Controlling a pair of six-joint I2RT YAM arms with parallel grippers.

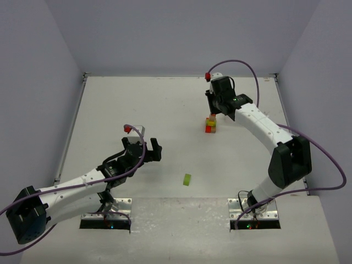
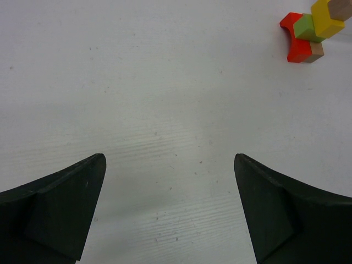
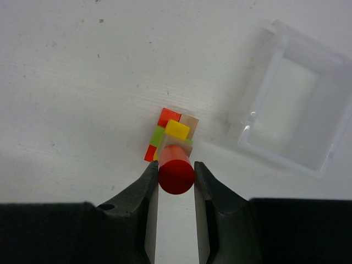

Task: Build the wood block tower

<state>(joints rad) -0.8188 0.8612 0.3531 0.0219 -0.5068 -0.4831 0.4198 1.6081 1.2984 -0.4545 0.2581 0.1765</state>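
Observation:
The tower (image 1: pixel 210 125) is a small stack of red, lime green, yellow and plain brown blocks at the back middle of the table. My right gripper (image 3: pixel 176 165) is shut on a red cylinder (image 3: pixel 176 176) and holds it upright right over the tower's top (image 3: pixel 177 130); I cannot tell whether it touches. In the top view this gripper (image 1: pixel 215 113) hangs just above the stack. My left gripper (image 2: pixel 169 159) is open and empty, low over bare table, with the tower (image 2: pixel 309 36) far off to its upper right. A lime green block (image 1: pixel 187 179) lies alone near the front middle.
A clear plastic tray (image 3: pixel 291 124) sits on the table just right of the tower in the right wrist view. The table (image 1: pixel 137 110) is white, with walls on three sides. The arm bases stand at the near edge.

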